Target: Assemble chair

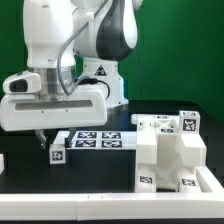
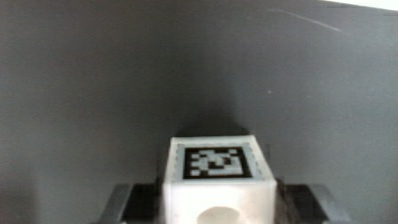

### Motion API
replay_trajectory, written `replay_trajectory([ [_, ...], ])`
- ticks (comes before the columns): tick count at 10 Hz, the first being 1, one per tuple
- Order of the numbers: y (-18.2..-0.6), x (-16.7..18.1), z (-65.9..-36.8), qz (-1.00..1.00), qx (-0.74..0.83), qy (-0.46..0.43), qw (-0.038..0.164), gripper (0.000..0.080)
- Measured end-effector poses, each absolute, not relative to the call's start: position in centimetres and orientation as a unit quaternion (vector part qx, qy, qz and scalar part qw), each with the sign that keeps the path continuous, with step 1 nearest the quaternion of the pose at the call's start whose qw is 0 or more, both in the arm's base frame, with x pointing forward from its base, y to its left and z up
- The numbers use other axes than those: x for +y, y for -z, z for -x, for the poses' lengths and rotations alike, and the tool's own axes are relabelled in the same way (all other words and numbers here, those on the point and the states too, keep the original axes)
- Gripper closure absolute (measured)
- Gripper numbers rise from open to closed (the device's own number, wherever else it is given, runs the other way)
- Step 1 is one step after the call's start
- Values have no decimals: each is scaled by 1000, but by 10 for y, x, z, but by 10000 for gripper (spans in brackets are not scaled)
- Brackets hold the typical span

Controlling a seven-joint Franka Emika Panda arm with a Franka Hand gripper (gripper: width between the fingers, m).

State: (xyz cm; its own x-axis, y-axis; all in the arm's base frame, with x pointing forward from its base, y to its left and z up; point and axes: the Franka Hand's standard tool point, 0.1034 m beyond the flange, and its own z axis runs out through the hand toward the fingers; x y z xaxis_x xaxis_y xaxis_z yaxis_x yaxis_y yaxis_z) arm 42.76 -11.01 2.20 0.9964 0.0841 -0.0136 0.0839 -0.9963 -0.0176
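Observation:
My gripper [image 1: 50, 143] hangs at the exterior view's left, just above the black table, shut on a small white chair block [image 1: 57, 153] that carries a square tag. In the wrist view the same block [image 2: 217, 170] fills the space between the dark fingers [image 2: 135, 203], tag on an upright face, with a round hole in its near face; the gripper [image 2: 217, 208] presses on both of its sides. The partly built chair [image 1: 170, 150], a stepped stack of chunky white tagged pieces, stands at the exterior view's right, well apart from the held block.
The marker board [image 1: 100, 138] lies flat on the table between my gripper and the chair stack. The robot's white base [image 1: 100, 75] stands behind it. A pale strip [image 1: 60, 210] runs along the table's front edge.

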Motion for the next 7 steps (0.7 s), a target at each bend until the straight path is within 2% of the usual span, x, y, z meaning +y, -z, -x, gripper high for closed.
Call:
replay_trajectory([
  [2, -22, -110, -427, 999, -42, -8, 9, 521],
  [3, -21, -110, -427, 999, -41, -10, 10, 345],
  [4, -23, -109, -430, 998, -34, -36, 27, 222],
  [5, -28, -111, -440, 998, -24, -40, 32, 222],
  [6, -30, -104, -443, 995, -10, -86, 47, 165],
  [7, -36, -104, -458, 991, -6, -120, 51, 154],
])
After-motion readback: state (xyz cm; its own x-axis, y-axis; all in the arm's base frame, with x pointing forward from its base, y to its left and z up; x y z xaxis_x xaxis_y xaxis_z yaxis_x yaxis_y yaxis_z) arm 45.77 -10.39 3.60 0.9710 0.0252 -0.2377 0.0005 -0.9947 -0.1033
